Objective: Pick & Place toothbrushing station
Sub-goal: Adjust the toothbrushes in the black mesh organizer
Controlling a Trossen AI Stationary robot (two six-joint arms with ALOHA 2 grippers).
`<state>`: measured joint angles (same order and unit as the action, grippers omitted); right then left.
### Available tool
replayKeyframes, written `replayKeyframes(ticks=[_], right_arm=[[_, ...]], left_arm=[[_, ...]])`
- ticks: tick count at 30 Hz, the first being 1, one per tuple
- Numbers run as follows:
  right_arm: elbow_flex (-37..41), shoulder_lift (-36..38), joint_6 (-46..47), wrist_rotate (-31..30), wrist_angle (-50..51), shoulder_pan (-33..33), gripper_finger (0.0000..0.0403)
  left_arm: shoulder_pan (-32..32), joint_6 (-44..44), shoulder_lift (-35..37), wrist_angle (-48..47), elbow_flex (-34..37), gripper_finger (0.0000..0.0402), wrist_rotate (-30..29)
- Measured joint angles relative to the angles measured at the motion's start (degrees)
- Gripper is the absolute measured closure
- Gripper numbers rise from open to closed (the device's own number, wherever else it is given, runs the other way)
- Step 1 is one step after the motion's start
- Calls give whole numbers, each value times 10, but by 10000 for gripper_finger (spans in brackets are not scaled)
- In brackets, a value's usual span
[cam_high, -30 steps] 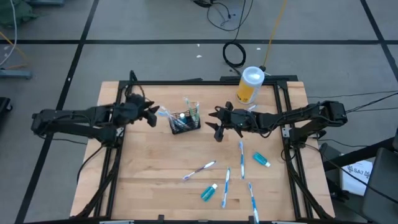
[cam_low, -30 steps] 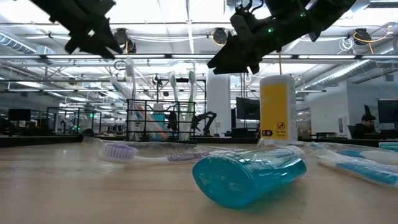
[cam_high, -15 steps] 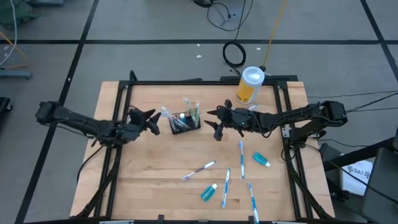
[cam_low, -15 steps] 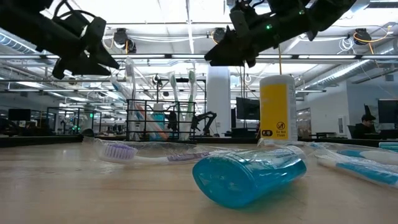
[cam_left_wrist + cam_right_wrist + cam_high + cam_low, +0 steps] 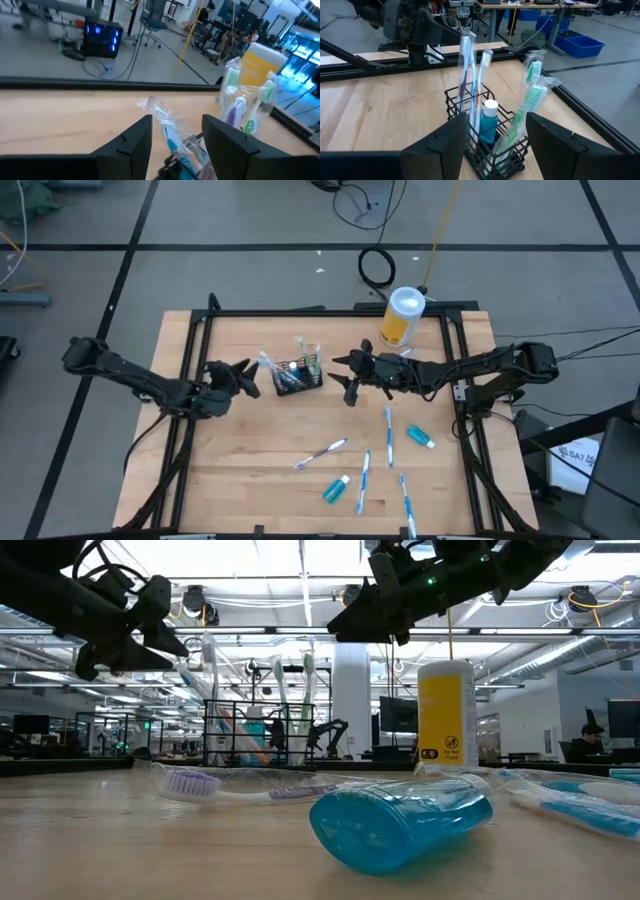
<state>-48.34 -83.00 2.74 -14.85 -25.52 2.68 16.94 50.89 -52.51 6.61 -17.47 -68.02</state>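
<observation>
The left end effector [image 5: 243, 376] has dropped back, released, the caddy [image 5: 298, 376] sitting on the table [image 5: 250, 450] between it and the released right end effector [image 5: 344, 376].

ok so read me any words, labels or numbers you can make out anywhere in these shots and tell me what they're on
Yellow canister: a small black-and-white label near its base, print too small to read.
White box on the floor at the high view's right edge: dark lettering, too blurred to read.
Toothbrush wrappers in the wire-mesh caddy: no readable print.
Teal toothpaste tube: no text visible.
</observation>
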Motion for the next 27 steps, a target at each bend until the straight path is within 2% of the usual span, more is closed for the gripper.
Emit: replayKeyframes(ticks=[15, 21, 27], right_arm=[[0, 0, 0, 0, 0, 0, 206], [0, 0, 0, 0, 0, 0, 206], [0, 0, 0, 0, 1, 0, 206]], left_arm=[[-83, 113, 0, -3, 0, 225, 81], [-127, 123, 0, -3, 0, 225, 138], [-155, 100, 0, 17, 0, 225, 150]])
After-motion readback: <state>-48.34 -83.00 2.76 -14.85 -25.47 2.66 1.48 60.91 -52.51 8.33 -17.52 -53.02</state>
